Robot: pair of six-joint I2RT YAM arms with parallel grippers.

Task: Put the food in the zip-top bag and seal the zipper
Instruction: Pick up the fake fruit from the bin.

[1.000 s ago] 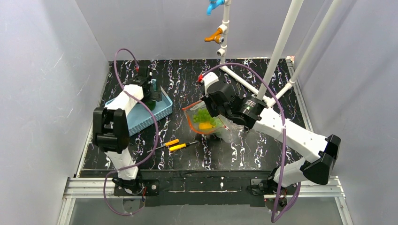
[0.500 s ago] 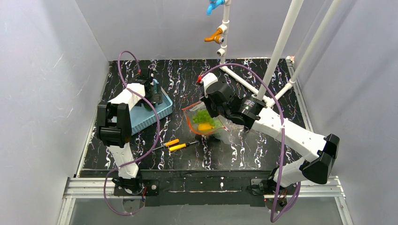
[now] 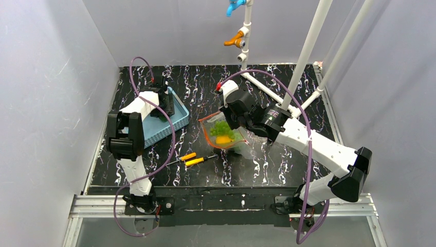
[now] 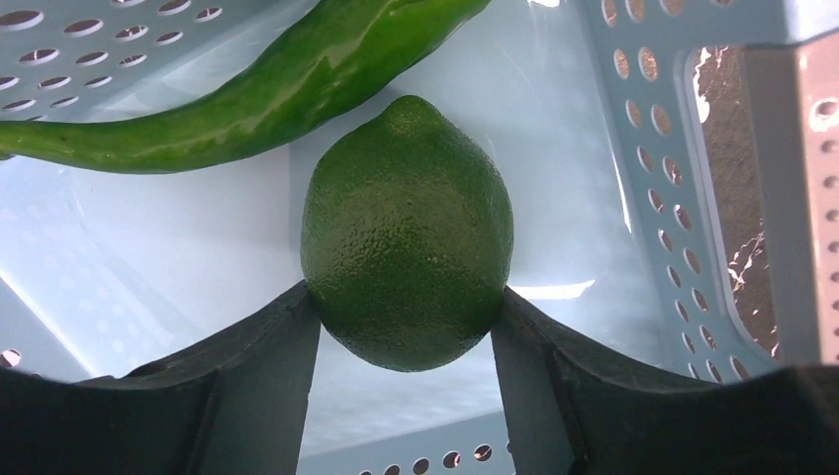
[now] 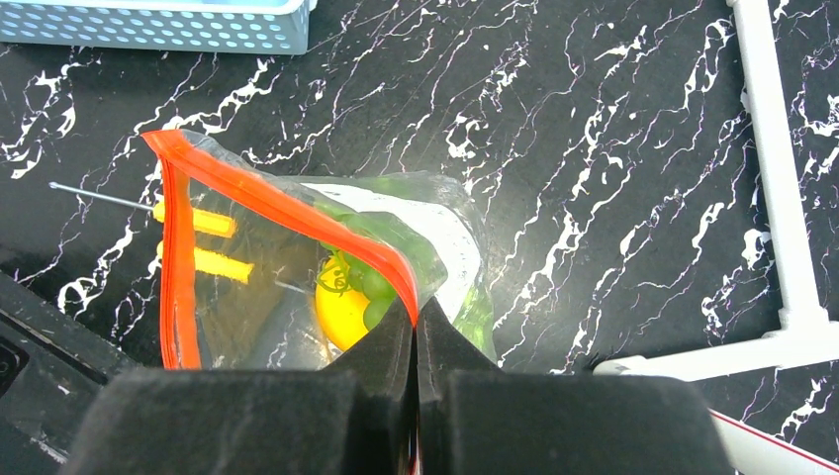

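A dark green oval lime (image 4: 407,233) lies in the light blue basket (image 4: 643,129), next to a long green pepper (image 4: 267,89). My left gripper (image 4: 404,297) is down in the basket (image 3: 154,131), with its fingers touching both sides of the lime. My right gripper (image 5: 416,312) is shut on the red-orange zipper (image 5: 287,208) of the clear zip-top bag (image 5: 247,297) and holds the mouth up and open. A yellow lemon (image 5: 341,312) and light green grapes (image 5: 381,237) are inside the bag (image 3: 226,135).
Two orange-handled screwdrivers (image 3: 193,159) lie on the black marbled table in front of the bag. A white pipe frame (image 3: 267,90) runs across the back right, behind my right arm. Grey walls close both sides.
My left arm has shifted slightly and settled lower into the basket around the lime. My right arm still holds the bag's edge and has barely moved.
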